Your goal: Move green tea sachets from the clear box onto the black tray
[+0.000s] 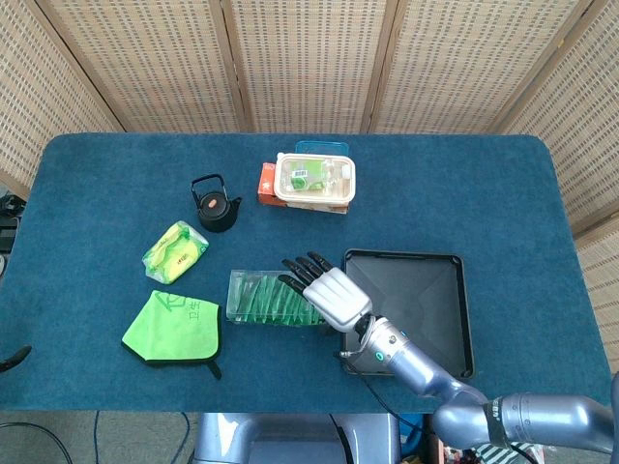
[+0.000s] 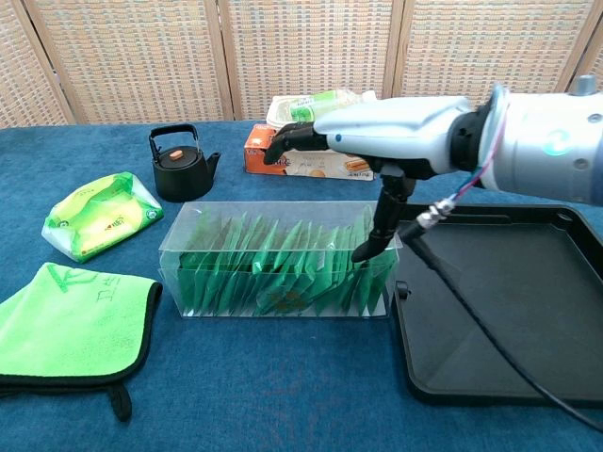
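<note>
The right hand (image 1: 324, 288) hangs over the clear box (image 2: 279, 259), fingers (image 2: 292, 134) stretched out flat and apart toward the box's left half, holding nothing; the thumb (image 2: 377, 231) points straight down, its tip at the right end of the box just by the upright sachets (image 2: 273, 268) — whether it touches one I cannot tell. The sachets stand packed in a row inside the box, none on the tray (image 2: 528, 301); the tray lies just right of the box, its bare floor showing. Behind the box sit a black kettle (image 2: 179, 165) and an orange carton (image 2: 306, 162) with a white tub (image 1: 315, 180) on top; to the left, a green packet (image 2: 99, 215) and a folded green cloth (image 2: 71, 325). The left hand is out of sight but for its fingertips at the left edge of the head view.
</note>
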Robot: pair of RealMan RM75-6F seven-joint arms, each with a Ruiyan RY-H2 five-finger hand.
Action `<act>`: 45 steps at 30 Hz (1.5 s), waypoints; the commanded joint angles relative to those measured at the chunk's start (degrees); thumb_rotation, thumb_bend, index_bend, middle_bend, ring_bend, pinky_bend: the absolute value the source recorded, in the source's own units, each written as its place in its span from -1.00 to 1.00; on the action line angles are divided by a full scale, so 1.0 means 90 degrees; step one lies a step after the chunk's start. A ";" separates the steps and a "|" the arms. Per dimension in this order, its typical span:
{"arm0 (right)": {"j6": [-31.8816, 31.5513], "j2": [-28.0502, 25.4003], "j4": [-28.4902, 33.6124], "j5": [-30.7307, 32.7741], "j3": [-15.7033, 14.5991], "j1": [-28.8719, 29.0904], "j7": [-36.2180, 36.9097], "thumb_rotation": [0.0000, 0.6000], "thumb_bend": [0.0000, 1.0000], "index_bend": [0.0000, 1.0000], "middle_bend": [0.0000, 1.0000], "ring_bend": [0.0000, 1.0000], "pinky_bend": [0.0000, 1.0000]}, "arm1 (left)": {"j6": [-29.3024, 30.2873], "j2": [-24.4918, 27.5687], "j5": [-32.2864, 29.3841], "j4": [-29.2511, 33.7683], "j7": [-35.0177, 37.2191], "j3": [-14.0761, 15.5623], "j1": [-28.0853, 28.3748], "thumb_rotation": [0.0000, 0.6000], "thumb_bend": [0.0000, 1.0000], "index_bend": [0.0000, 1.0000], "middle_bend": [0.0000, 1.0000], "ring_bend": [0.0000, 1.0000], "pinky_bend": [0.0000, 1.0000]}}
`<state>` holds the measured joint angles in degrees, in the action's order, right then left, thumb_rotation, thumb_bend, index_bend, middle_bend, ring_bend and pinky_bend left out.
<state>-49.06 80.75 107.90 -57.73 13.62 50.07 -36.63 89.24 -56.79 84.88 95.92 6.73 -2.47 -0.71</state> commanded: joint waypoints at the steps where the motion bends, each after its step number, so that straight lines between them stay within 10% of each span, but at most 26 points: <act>1: -0.0264 0.0247 -0.0018 0.0648 0.0018 0.0355 -0.0460 1.00 -0.51 -0.73 -1.00 -1.00 -1.00 | -0.0017 0.0009 -0.0009 -0.0006 0.0029 -0.0001 0.0006 1.00 -0.81 -1.00 -1.00 -1.00 -1.00; 32: -0.1241 0.1313 -0.0604 0.2361 -0.0200 0.1511 -0.1310 1.00 -0.44 -0.73 -1.00 -1.00 -1.00 | -0.0101 0.0101 -0.0118 -0.0115 0.0450 -0.0044 0.0024 1.00 -0.81 -1.00 -1.00 -1.00 -1.00; 45: -0.1433 0.1296 -0.0740 0.2074 -0.0310 0.1467 -0.1152 1.00 0.19 -0.73 -1.00 -1.00 -1.00 | -0.0151 0.0103 -0.0128 -0.0124 0.0469 -0.0042 0.0044 1.00 -0.81 -1.00 -1.00 -1.00 -1.00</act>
<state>-61.77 92.78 101.16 -38.71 10.61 63.46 -47.46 87.90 -55.86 83.74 94.81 10.96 -2.84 -0.33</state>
